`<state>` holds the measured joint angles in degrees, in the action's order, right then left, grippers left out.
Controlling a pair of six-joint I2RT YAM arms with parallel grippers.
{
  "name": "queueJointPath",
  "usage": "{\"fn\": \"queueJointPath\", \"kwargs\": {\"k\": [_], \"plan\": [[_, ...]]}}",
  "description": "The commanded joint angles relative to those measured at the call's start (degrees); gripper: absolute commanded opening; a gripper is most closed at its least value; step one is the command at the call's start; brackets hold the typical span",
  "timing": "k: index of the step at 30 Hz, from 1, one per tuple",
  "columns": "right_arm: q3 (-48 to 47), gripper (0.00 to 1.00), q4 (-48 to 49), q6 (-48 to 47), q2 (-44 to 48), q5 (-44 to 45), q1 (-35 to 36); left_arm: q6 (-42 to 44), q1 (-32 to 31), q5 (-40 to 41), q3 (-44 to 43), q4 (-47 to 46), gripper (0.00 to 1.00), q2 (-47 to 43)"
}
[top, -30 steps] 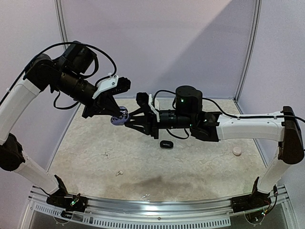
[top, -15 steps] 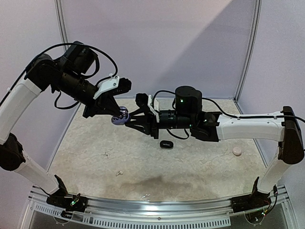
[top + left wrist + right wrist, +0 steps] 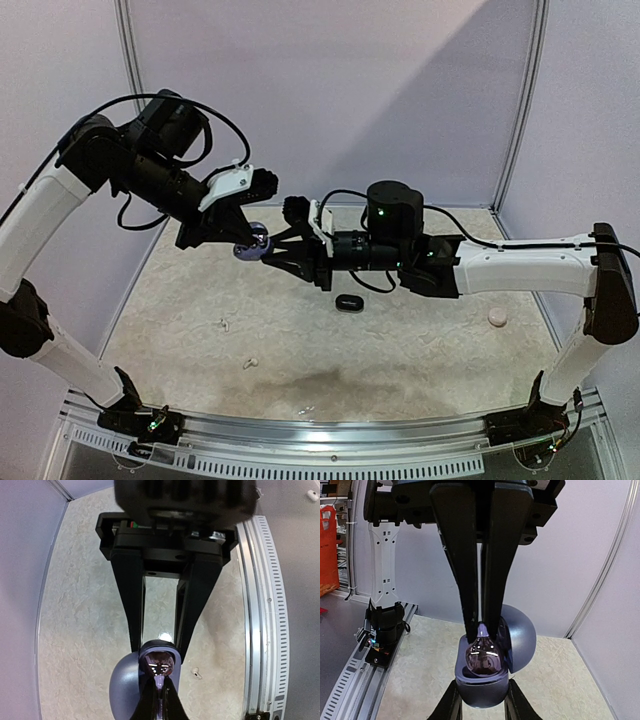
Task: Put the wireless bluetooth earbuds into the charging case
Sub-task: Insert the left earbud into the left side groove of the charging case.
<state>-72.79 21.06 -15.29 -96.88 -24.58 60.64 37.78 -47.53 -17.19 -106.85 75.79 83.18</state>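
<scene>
The charging case (image 3: 482, 692) is dark blue with its lid (image 3: 522, 632) swung open. It is held in the air above the table, my right gripper (image 3: 481, 696) shut on its base from both sides. A glossy dark purple earbud (image 3: 482, 657) sits in the case's opening. My left gripper (image 3: 482, 629) comes down from above, shut on the earbud's stem. In the left wrist view the earbud (image 3: 159, 664) is held in the tips of my left gripper (image 3: 159, 694), and the case (image 3: 122, 685) sits between the right fingers (image 3: 134, 630). From above, both grippers meet at the case (image 3: 251, 243).
On the table lie a small black oval thing (image 3: 348, 302) and a pale pink round one (image 3: 497, 317) near the right wall. Tiny white earbuds (image 3: 250, 363) are scattered on the mat, one (image 3: 196, 671) near the metal front rail (image 3: 320, 432).
The left arm has shifted very slightly; both grippers stay together at the case and neither grip has changed.
</scene>
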Motion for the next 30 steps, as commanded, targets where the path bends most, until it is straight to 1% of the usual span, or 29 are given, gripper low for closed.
{"fn": "queueJointPath", "kwargs": {"k": [1,7,11,18,20,21,24,26,30], "plan": [[-1.29,0.00,1.84,-0.68,1.35,0.19,0.30,0.54,-0.69,2.04,0.66,14.75,0.00,1.23],[-0.51,0.00,2.13,-0.62,1.68,0.50,0.53,0.49,-0.72,3.53,0.56,14.82,0.00,1.03],[-0.91,0.00,2.66,-0.62,1.46,0.58,0.55,0.63,-0.89,2.85,0.22,14.84,0.00,1.41],[-0.71,0.00,2.67,-0.45,1.41,0.63,0.66,0.69,-0.90,2.86,0.37,14.84,0.04,1.65],[-0.68,0.00,2.75,-0.27,1.44,0.66,0.68,0.63,-0.90,2.88,0.12,14.75,0.08,1.81],[-0.68,0.00,2.88,-0.34,1.43,0.74,0.67,0.54,-0.90,2.87,0.02,14.74,0.14,1.94],[-0.68,0.00,3.11,-0.20,1.19,0.76,0.62,0.43,-0.90,2.95,-0.28,14.74,0.25,2.03],[-0.68,0.00,3.03,-0.10,1.10,0.76,0.62,0.33,-0.90,2.98,-0.38,14.74,0.28,2.01],[-0.44,0.00,2.82,0.17,1.25,0.76,0.65,0.06,-0.90,3.09,-1.09,14.74,0.27,2.11]]}}
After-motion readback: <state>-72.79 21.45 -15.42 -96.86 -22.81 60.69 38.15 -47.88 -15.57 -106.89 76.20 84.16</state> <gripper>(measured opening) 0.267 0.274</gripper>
